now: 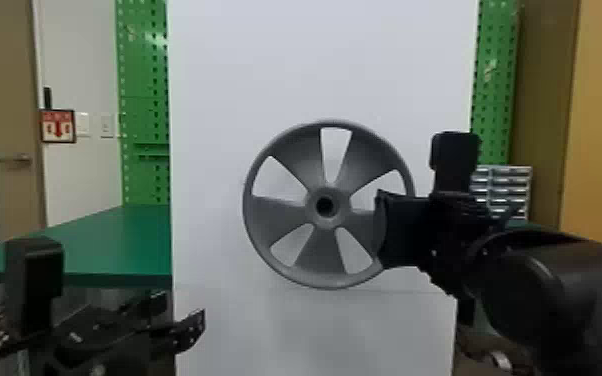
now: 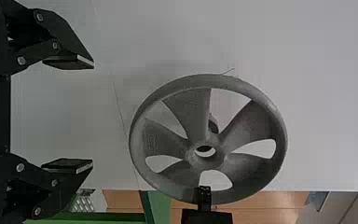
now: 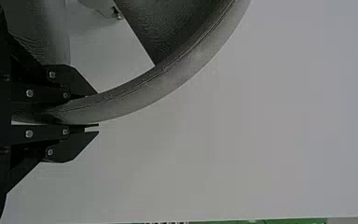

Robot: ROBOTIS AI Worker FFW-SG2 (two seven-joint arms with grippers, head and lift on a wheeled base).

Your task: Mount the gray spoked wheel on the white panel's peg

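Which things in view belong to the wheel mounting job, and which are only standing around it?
For the job:
gray wheel, held by the right gripper
white panel
probably its peg, behind the wheel

Only around:
green table
green pegboard
small drawers
wall sign

Room: a workshop, or a lab fitted out as one
Pegboard (image 1: 142,75): green, perforated, rising on both sides of a white panel (image 1: 315,60)
Worktop (image 1: 115,242): green, bench-style
Drawers (image 1: 502,192): small-parts units, stacked in rows at right
Wall sign (image 1: 58,126): red arrow, pointing down

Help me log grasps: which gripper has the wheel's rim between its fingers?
The right gripper, its fingers on the rim; the left gripper stands open, off the wheel.
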